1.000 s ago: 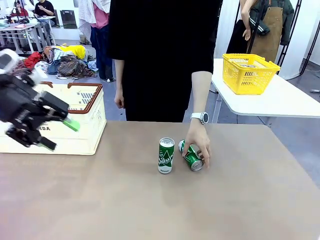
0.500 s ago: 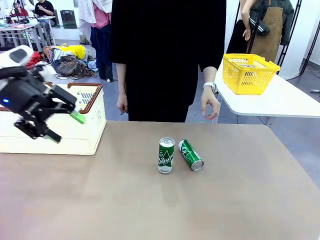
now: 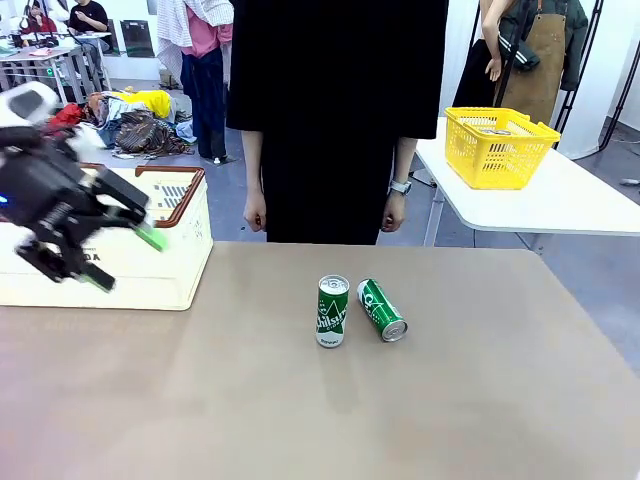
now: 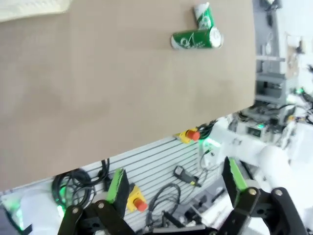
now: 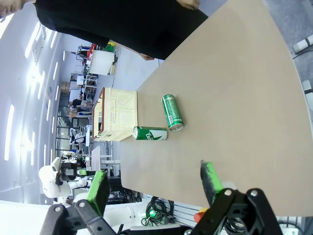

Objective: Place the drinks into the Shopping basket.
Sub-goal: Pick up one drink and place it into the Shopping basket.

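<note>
left gripper: jaws wide, empty, just in front of shopping basket
right gripper: jaws wide, empty
drinks: 2 green cans, well right of shopping basket
progress: 2 cans not yet in

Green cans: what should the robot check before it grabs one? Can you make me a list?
1. Left gripper open and empty: ok.
2. Right gripper open and empty: ok.
3. Person's hands away from the cans: ok, they hang beyond the far edge of the table.
4. Both cans standing: not ok. The upright can stands, but the lying can is on its side close beside it and might roll.
5. Shopping basket in place on the robot's left: ok.
6. Room inside the basket: cannot tell, its inside is hidden.
</note>
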{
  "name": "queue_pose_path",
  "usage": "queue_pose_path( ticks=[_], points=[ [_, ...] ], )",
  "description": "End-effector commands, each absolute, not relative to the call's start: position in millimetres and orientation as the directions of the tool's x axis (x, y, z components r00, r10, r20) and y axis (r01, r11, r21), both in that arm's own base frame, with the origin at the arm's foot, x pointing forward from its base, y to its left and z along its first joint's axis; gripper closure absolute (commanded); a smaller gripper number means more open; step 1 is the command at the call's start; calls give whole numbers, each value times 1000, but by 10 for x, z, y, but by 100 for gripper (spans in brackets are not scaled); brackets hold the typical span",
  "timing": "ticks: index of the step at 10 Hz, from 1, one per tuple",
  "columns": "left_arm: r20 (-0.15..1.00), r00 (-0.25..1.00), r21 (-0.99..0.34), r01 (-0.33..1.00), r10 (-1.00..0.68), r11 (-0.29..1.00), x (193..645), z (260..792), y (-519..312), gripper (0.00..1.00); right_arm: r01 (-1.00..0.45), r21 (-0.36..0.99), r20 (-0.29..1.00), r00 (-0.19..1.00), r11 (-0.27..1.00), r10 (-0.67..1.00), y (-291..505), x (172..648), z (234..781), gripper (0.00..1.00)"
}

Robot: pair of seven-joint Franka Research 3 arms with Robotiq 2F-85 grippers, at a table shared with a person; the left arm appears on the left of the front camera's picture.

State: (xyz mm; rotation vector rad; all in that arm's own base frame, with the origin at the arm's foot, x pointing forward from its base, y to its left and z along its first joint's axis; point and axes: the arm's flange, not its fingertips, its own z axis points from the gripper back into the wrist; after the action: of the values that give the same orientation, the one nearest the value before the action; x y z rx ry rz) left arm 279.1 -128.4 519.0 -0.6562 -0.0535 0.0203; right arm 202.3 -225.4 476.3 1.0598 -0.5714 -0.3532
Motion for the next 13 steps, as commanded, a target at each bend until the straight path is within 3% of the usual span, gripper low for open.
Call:
queue_pose_path(
  ticks=[1, 2, 6, 8, 13],
  points=[
    [-9, 999, -536, 34, -46, 844, 3312, 5170, -2041, 0, -28, 892, 292, 797, 451, -529, -2270, 2024, 4783, 0],
    [-41, 999, -473, 5, -28, 881, 3617, 5198, -2499, 0, -28, 892, 292, 797, 451, -529, -2270, 2024, 4783, 0],
    [-159, 971, -239, 137, -178, 961, 4573, 5222, -3926, 0, -28, 892, 292, 797, 451, -529, -2270, 2024, 4783, 0],
    [-208, 956, -160, 177, -208, 971, 4744, 5054, -4365, 0, -28, 892, 292, 797, 451, -529, -2270, 2024, 4783, 0],
    [-164, 986, -48, -45, 36, 998, 4631, 4754, -4590, 0, -28, 892, 292, 797, 451, -529, -2270, 2024, 4783, 0]
  ],
)
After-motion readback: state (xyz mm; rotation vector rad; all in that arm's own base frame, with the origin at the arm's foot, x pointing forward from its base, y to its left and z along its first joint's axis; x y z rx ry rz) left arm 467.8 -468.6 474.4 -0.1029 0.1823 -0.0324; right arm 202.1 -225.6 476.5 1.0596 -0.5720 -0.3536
